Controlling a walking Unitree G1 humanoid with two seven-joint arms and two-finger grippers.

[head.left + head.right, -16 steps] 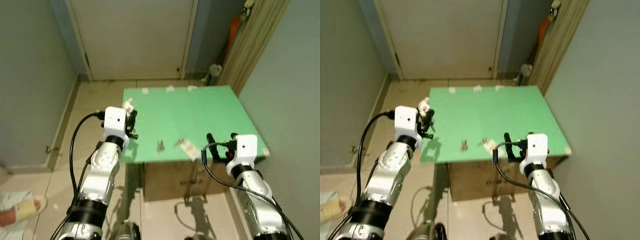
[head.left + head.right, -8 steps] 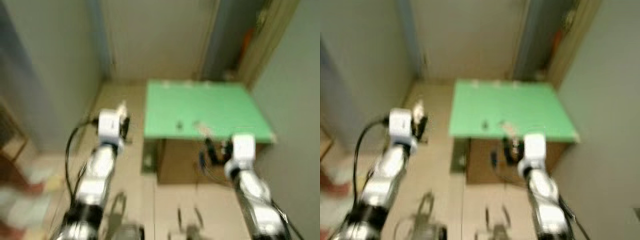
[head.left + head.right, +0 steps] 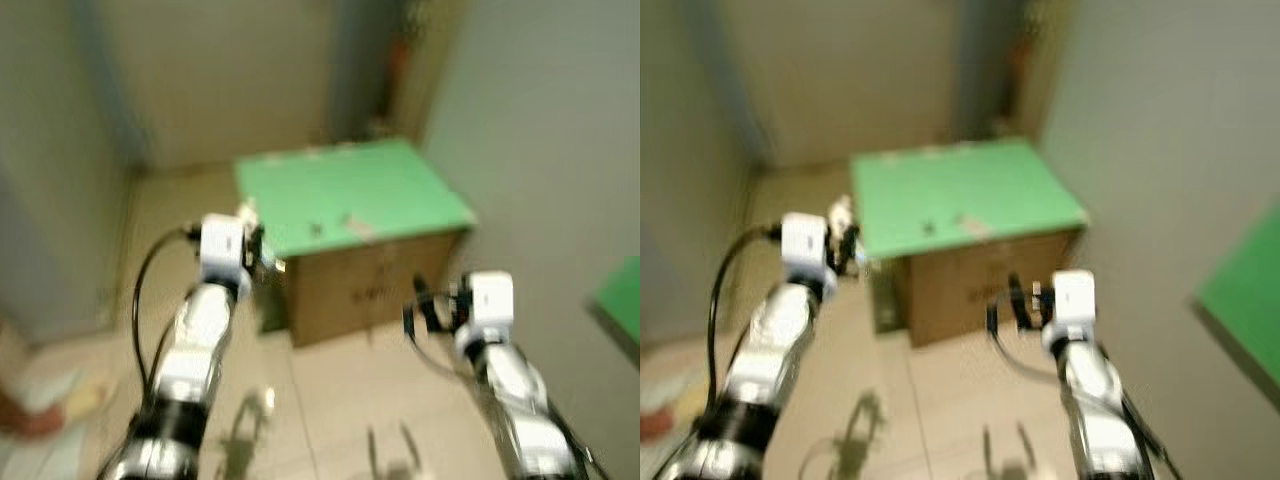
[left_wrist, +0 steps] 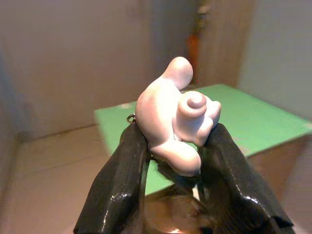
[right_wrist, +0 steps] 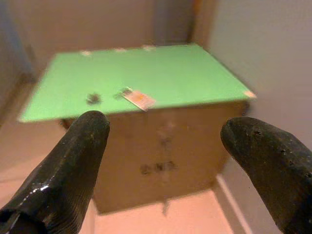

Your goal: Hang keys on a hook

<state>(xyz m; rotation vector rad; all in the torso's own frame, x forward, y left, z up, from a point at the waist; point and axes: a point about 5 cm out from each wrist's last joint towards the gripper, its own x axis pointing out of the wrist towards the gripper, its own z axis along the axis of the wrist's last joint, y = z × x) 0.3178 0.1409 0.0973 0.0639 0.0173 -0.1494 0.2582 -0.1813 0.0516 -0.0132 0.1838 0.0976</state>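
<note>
My left gripper [image 4: 173,148] is shut on a pale pink snail-shaped keychain charm [image 4: 175,114]; a small metal ring [image 4: 130,118] shows at the charm's side. In the eye views this gripper [image 3: 252,240] is held up beside the left front corner of a green tabletop [image 3: 400,190]. My right gripper [image 5: 165,126] is open and holds nothing; it hovers higher than the tabletop, short of the cardboard box [image 3: 370,290] under the tabletop. On the green top lie a small dark metal piece [image 5: 92,98] and an orange-and-white tag [image 5: 137,98].
The eye views are blurred. A pale door [image 3: 220,70] and grey walls close the narrow space behind the table. Another green surface [image 3: 620,295] juts in at the right edge. A blurred foot in a slipper [image 3: 45,410] is on the tiled floor at lower left.
The camera has pulled back and swung, so the table now lies farther off, with a second green surface at the right. Both grippers have moved and turned but keep their state.
</note>
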